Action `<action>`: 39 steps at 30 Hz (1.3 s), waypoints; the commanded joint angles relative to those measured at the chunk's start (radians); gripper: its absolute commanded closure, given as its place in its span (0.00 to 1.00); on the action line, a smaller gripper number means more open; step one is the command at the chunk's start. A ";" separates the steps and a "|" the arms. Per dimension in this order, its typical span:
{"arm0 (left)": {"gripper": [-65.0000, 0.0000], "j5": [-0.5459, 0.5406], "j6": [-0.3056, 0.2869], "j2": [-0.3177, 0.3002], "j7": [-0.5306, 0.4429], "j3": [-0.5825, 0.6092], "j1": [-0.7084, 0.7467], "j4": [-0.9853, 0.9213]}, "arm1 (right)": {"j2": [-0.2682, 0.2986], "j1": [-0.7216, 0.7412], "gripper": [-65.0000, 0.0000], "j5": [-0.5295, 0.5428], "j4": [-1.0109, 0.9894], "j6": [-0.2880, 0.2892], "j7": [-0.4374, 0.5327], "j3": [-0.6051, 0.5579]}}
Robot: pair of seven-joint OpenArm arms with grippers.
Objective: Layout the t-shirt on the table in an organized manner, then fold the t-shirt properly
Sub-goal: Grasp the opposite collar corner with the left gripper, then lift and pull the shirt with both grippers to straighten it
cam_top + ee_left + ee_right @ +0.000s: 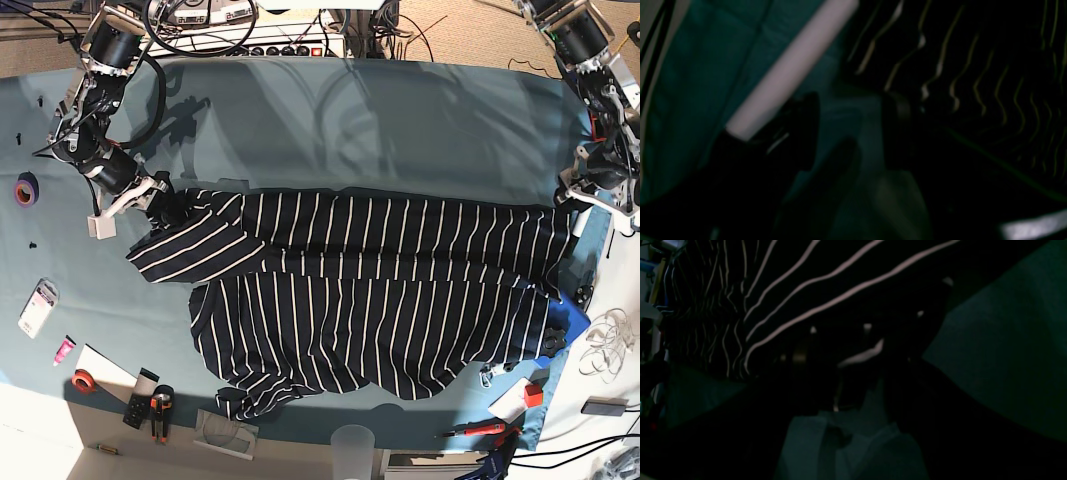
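The t-shirt [370, 290], dark navy with thin white stripes, lies spread widthwise across the teal table [380, 120], with one sleeve [195, 250] sticking out to the left. In the base view my right gripper [168, 207] sits at the shirt's upper left corner. The right wrist view is dark: striped cloth [813, 283] fills the top, and the right gripper [853, 350] has its jaws apart with shirt fabric in the gap. My left gripper [578, 212] is at the shirt's right edge. Its fingers [806, 130] stand open over bare teal cloth, with the shirt [973, 73] just beside them.
A purple tape roll [25, 188], a white card [38, 305] and red tape [84, 380] lie at the left. Hand tools [150, 410] and a plastic cup [352, 445] sit at the front edge. Cables [605, 345] lie right, a power strip [270, 45] behind.
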 commanded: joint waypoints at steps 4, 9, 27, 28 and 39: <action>0.52 -0.026 -0.008 -0.011 -0.017 -0.002 -0.016 0.014 | 0.014 0.002 0.52 -0.032 0.006 -0.006 -0.037 -0.002; 0.52 -0.026 -0.008 0.014 -0.052 -0.002 -0.016 -0.037 | 0.014 0.002 0.52 -0.032 0.006 -0.006 -0.037 -0.002; 0.57 -0.097 -0.091 0.016 -0.080 -0.002 -0.136 -0.242 | 0.014 0.002 0.55 -0.032 0.006 -0.004 -0.033 -0.002; 0.60 -0.097 -0.091 0.017 -0.086 -0.002 -0.143 -0.247 | 0.014 0.002 0.59 -0.032 0.006 -0.005 -0.027 -0.002; 1.00 -0.108 -0.091 0.012 0.051 -0.002 -0.149 -0.246 | 0.014 0.050 1.00 -0.092 0.010 -0.005 0.029 0.056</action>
